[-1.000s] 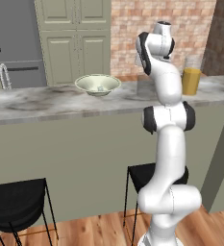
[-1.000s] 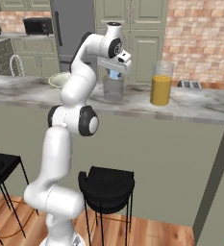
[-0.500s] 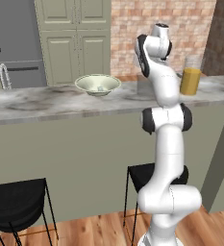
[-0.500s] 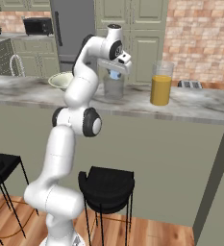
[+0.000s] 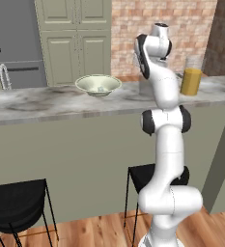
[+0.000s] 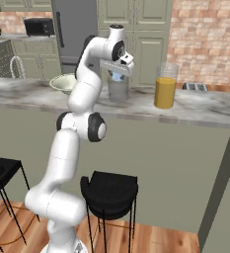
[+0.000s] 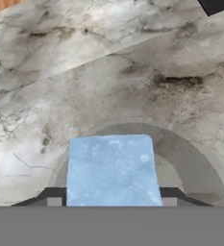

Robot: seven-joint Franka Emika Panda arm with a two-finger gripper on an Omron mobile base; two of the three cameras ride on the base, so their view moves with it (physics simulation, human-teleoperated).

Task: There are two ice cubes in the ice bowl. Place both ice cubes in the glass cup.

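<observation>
A faucet [image 5: 4, 77] is seen at the far left end of the marble counter [image 5: 46, 103], close to its back edge. Next along, the ice bowl [image 5: 98, 85] is set on the counter, well left of the arm, and a small pale speck, most likely the second ice cube [image 5: 101, 89], is made out inside it, though it is too small to be sure. In the right base view the bowl [image 6: 63, 82] is partly hidden behind the white arm.

Further right, the glass cup [image 6: 118, 90] is stood upright on the counter, nearer its back edge than its front, and the gripper [image 6: 117, 75] is held directly over its mouth. An ice cube [image 7: 112, 170] is pinched between the two fingers, seen in the hand view as a large pale-blue block with the round rim of the cup [image 7: 190, 153] below and around it; in the right base view the same cube [image 6: 117, 76] is glimpsed as a blue fleck just above the rim. Whether the cube is already below the rim cannot be told.

To the right again, a taller glass of orange juice [image 6: 165, 89] is placed just beside the cup, apart from it. A toaster [image 6: 194, 87] is spotted behind it at the back edge.
</observation>
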